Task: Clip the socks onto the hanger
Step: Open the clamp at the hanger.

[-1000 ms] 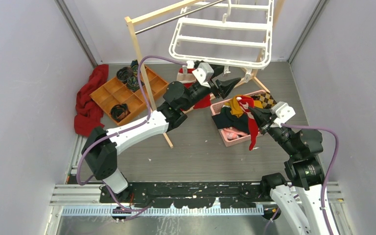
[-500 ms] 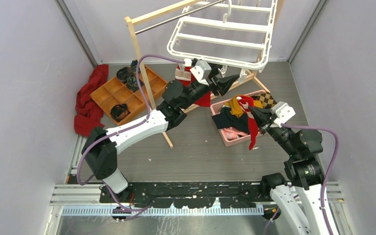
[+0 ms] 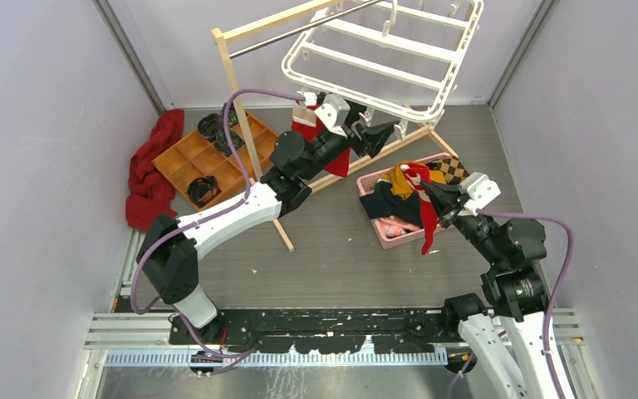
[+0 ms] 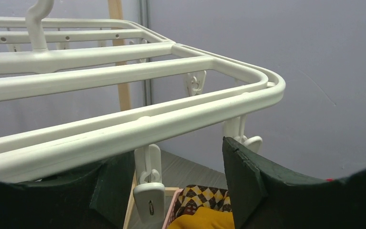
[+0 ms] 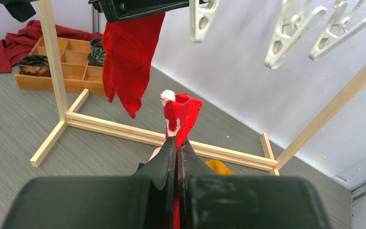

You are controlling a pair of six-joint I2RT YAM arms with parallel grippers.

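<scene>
Two robot arms are bolted at the near edge of the grey worktop [image 3: 332, 258]. Nearest me, the right arm's fingers [image 5: 172, 155] are clenched on a small bright red sock with white trim [image 5: 181, 112], pinched partway along. One end pokes up past the fingertips and the other dangles below.

Just beyond sits a pink plastic basket [image 3: 386, 239] holding a mustard garment [image 3: 399, 176], a checkered one [image 3: 449, 169] and darker clothes.

Further out, the left arm reaches diagonally to the large white plastic hanger frame [image 3: 382, 62], which hangs tilted above the worktop. The left arm's fingers [image 3: 382, 133] are spread apart right under the frame's near rail. A dangling white clip [image 4: 148, 193] sits between them, close to one finger, though I can't tell whether they touch. A second red sock [image 5: 128, 57] hangs below the frame beside the left wrist, its top hidden behind the arm.

Behind stands a light wooden rack with a metal rod [image 3: 233, 83]. Off to the left lie a wooden divided tray [image 3: 184, 158] with dark rolled items and, by the wall, a crumpled dark red cloth [image 3: 145, 174].
</scene>
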